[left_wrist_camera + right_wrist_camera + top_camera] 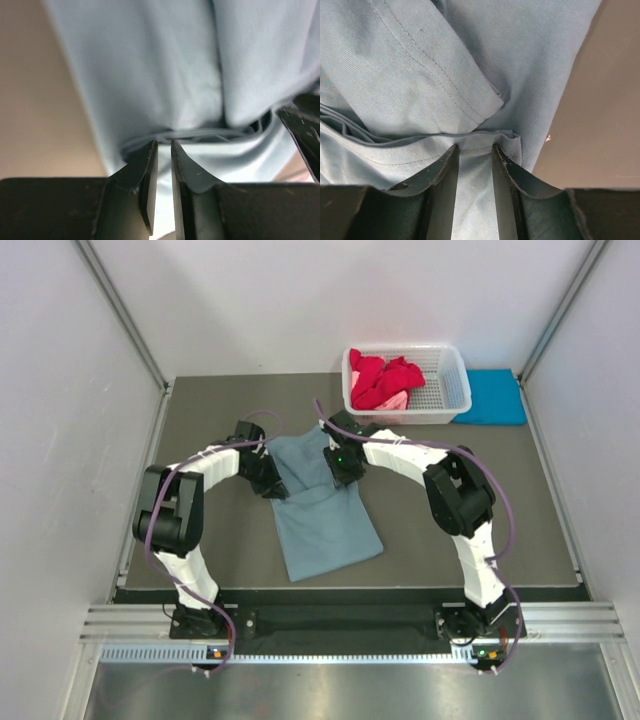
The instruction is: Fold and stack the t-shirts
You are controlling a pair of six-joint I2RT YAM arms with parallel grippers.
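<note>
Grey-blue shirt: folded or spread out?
Partly folded: the shirt lies as a narrow strip, with a sleeve turned in over its body.

Overhead wide; both wrist views close on shirt (325,515)

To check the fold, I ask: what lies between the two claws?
The top view shows only the grey-blue t-shirt between the left claw and the right claw.
</note>
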